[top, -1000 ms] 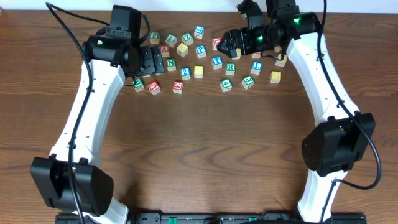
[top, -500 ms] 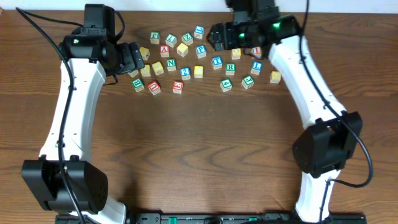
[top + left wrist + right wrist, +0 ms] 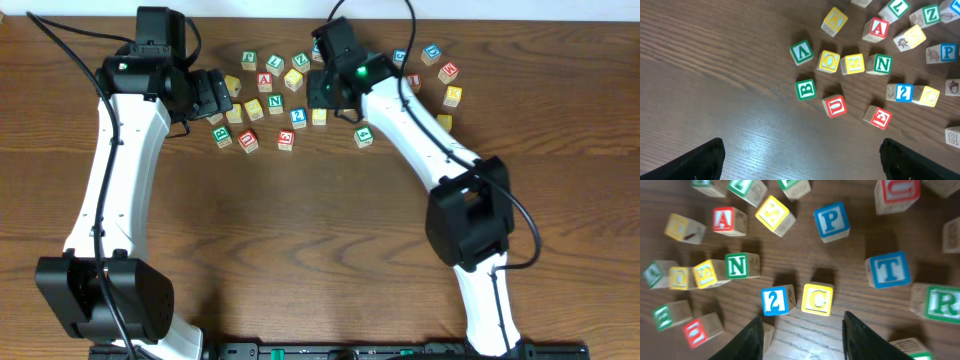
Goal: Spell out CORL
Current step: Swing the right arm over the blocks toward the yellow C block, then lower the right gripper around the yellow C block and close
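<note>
The C cube [image 3: 817,299] is sitting flat on the table [image 3: 320,230] with its yellow-framed letter facing up, just beside the blue 2 cube [image 3: 774,301]. The right gripper [image 3: 802,322] is hovering close over this pair. Its fingers [image 3: 752,337] are standing partly apart and gripping nothing. The gap between them is a little wider than the C cube, which is lying just ahead of it.

In the right wrist view the blue T cube [image 3: 888,270] is resting near the C cube, up and to the right. The green R cube [image 3: 941,302] is lying just beside the T cube and is being cut off by the picture's right edge. The blue P cube [image 3: 832,221] is sitting farther up.

In the left wrist view the yellow O cube [image 3: 829,61] is lying in a loose row between the green V cube [image 3: 802,51] and the yellow S cube [image 3: 854,63], with the green N cube [image 3: 882,63] at the row's end. The left gripper [image 3: 801,145] is hanging over bare wood near the green B cube [image 3: 806,89] and the red U cube [image 3: 835,106]. Its fingers are spreading wide and holding nothing.

I cannot make out the L cube in any view.
</note>
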Robot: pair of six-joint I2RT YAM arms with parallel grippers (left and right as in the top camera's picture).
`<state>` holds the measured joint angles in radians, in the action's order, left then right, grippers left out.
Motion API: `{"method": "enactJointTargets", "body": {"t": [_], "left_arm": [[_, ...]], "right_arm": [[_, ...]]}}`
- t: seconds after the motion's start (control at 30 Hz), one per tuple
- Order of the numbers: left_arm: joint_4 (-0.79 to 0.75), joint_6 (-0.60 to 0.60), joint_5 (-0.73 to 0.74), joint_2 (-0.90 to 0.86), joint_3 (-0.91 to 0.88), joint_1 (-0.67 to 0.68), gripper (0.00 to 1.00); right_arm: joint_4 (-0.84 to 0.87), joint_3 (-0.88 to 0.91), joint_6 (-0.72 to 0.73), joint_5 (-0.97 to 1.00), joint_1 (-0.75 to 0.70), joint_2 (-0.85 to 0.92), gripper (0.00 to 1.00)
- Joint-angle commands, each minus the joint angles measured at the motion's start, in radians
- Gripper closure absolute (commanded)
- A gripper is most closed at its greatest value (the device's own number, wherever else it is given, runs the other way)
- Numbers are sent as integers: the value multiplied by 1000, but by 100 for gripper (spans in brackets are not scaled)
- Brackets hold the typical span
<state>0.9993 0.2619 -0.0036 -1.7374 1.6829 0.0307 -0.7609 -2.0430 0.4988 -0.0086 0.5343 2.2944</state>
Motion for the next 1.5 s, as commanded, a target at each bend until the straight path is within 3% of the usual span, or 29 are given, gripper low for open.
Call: {"method": "enactJointTargets", "body": {"t": [0.0, 0.83, 1.47], "left_arm": [[18, 2, -8, 5, 9, -4, 2], [40, 2, -8, 5, 7, -4, 2], [42, 2, -8, 5, 7, -4, 2]], "right_arm": [[10, -12, 58, 66, 19, 56, 57], [77, 10, 73, 111, 27, 81, 58], [303, 186, 92, 160, 29, 82, 55]]}}
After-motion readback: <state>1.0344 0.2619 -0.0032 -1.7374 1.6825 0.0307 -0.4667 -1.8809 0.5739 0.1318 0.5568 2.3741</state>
